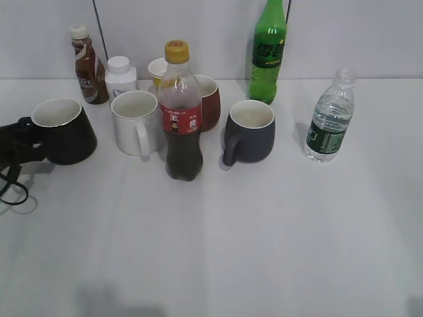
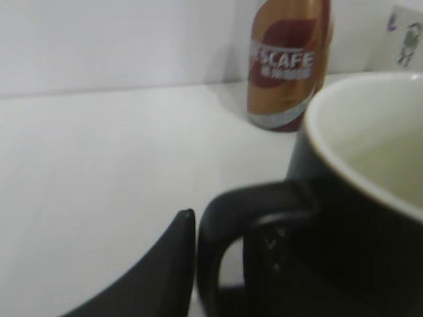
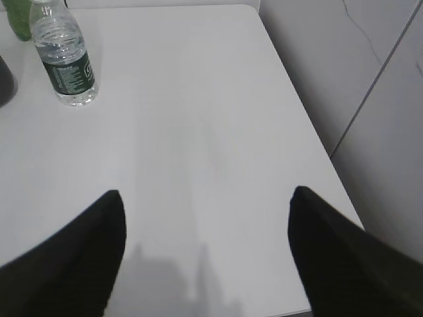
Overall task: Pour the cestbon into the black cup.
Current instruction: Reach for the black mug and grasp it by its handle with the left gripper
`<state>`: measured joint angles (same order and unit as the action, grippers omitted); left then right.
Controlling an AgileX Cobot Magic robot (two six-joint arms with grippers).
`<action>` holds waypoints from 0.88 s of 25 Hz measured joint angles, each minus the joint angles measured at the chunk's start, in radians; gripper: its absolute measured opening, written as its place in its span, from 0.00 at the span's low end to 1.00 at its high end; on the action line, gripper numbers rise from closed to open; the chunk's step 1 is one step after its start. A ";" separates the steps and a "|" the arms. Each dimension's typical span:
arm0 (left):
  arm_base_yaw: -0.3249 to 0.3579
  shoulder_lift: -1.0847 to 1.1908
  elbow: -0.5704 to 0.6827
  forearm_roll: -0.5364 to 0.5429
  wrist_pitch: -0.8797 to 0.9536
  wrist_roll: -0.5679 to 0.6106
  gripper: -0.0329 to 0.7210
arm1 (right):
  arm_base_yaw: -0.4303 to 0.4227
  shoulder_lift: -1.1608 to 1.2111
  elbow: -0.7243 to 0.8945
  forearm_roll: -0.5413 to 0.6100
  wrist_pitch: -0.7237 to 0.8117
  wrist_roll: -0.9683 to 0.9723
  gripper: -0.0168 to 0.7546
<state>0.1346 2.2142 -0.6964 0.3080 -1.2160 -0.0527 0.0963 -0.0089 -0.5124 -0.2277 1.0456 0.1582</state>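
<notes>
The cestbon (image 1: 330,119), a small clear uncapped bottle with a dark green label, stands upright at the right of the table; it also shows at the top left of the right wrist view (image 3: 65,56). The black cup (image 1: 66,132) stands at the far left, white inside, handle pointing left. My left gripper (image 1: 20,139) is at that handle. In the left wrist view one finger presses the handle's outer side (image 2: 218,231) and a dark shape sits inside the loop; the cup (image 2: 370,198) fills the right. My right gripper (image 3: 205,198) is open and empty, well short of the cestbon.
Between the two stand a white mug (image 1: 135,122), a cola bottle (image 1: 180,112), a red mug (image 1: 208,102) and a dark grey-blue mug (image 1: 250,132). Behind are a coffee bottle (image 1: 88,66), a white jar (image 1: 121,76) and a green soda bottle (image 1: 268,53). The table's right edge (image 3: 317,145) is near.
</notes>
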 joint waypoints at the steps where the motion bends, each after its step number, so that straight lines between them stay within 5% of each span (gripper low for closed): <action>1: 0.000 0.001 -0.009 0.008 0.000 0.000 0.30 | 0.000 0.000 0.000 0.000 0.000 0.000 0.78; 7: 0.000 0.014 -0.048 0.017 0.009 0.001 0.28 | 0.000 0.000 0.000 0.000 -0.001 0.000 0.78; 11: 0.000 0.016 -0.048 0.012 0.012 0.006 0.11 | 0.000 0.000 0.000 0.000 -0.001 0.000 0.78; 22: 0.000 -0.093 0.035 0.018 0.055 0.017 0.10 | 0.000 0.014 -0.014 0.029 -0.110 -0.058 0.78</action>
<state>0.1346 2.1210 -0.6612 0.3264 -1.1607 -0.0358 0.0963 0.0049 -0.5260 -0.1990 0.9353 0.1002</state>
